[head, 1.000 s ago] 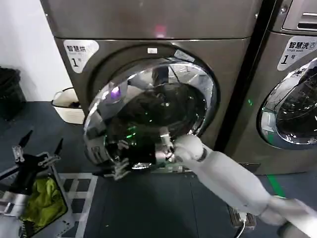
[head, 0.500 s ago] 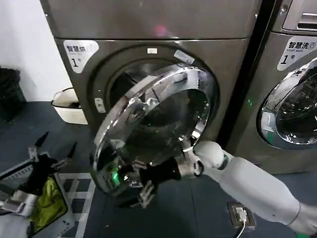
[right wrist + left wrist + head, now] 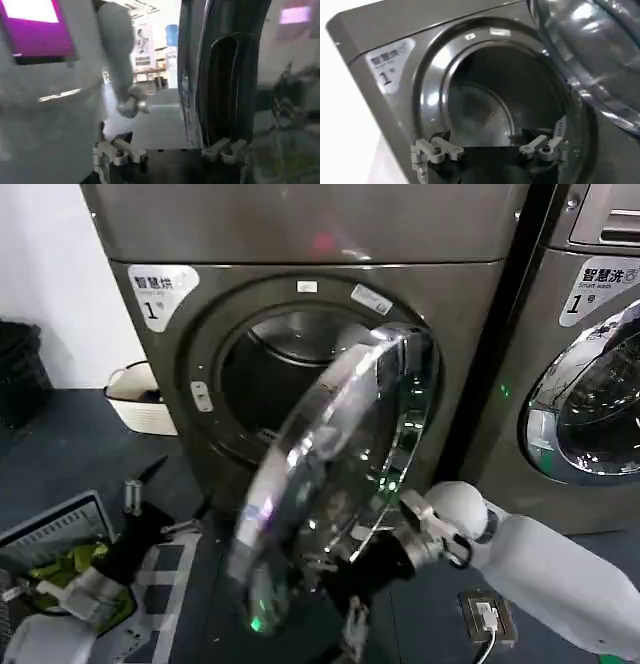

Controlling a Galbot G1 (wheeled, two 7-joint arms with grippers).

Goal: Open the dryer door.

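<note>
Standing at the front of the grey dryer [image 3: 300, 314], the round glass door [image 3: 335, 474] was found swung well out from the cabinet, hinged on the side nearer the neighbouring machine, with its chrome rim at a slant to the head camera. The drum opening [image 3: 290, 379] was exposed and the steel drum interior was visible through it. A label bearing the numeral 1 [image 3: 160, 289] sat at the upper corner of the front panel.

The right gripper [image 3: 352, 624] was positioned low, at the free lower edge of the door, with its white forearm reaching in from the robot's right. In the right wrist view its fingers [image 3: 122, 155] stood apart, with the dark outer face of the door just beside them; contact with the door could not be confirmed.

The left gripper [image 3: 150, 509] was held low on the robot's left, well apart from the door and above the floor. In the left wrist view its fingers [image 3: 435, 149] were spread wide, clamped on nothing, and pointed toward the open drum.

A second machine [image 3: 590, 364] stood beside the dryer on the right with its door closed. A white basket [image 3: 135, 399] rested on the floor against the wall to the left. A yellow-green cloth [image 3: 60, 569] lay in a tray near the left arm.
</note>
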